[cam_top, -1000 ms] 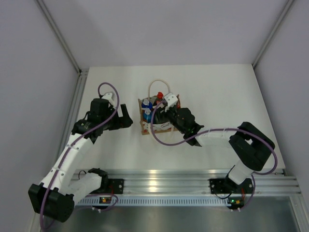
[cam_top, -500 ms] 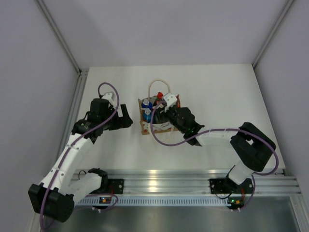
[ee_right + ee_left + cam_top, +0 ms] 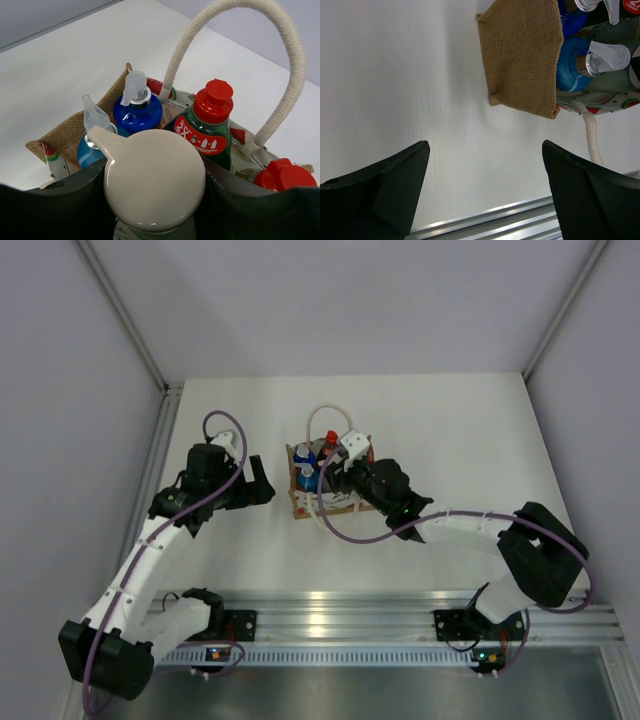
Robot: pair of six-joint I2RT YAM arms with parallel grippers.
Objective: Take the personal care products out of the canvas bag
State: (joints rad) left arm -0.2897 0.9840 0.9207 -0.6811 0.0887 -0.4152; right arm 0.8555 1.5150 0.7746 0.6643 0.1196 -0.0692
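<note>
Near the desk's middle, slightly toward its left edge, the canvas bag (image 3: pixel 322 502) stands with the bottles (image 3: pixel 137 112) inside. Within it, the right gripper (image 3: pixel 155 172) is clenched on the cream pump bottle (image 3: pixel 150 150); the left gripper (image 3: pixel 485 185) hangs released beside the bag's left wall, not touching.

table (image 3: pixel 450 440): white | rail (image 3: pixel 400 615): aluminium, near edge | walls (image 3: pixel 330 300): grey

The left arm (image 3: pixel 150 555) and right arm (image 3: pixel 460 528) have white tubular links between bulky black joints. A thin purple cable (image 3: pixel 222 415) loops along each. The left gripper (image 3: pixel 485 147) carries 2 matte black wedge-shaped fingers (image 3: pixel 585 195), 1 finely textured.
</note>
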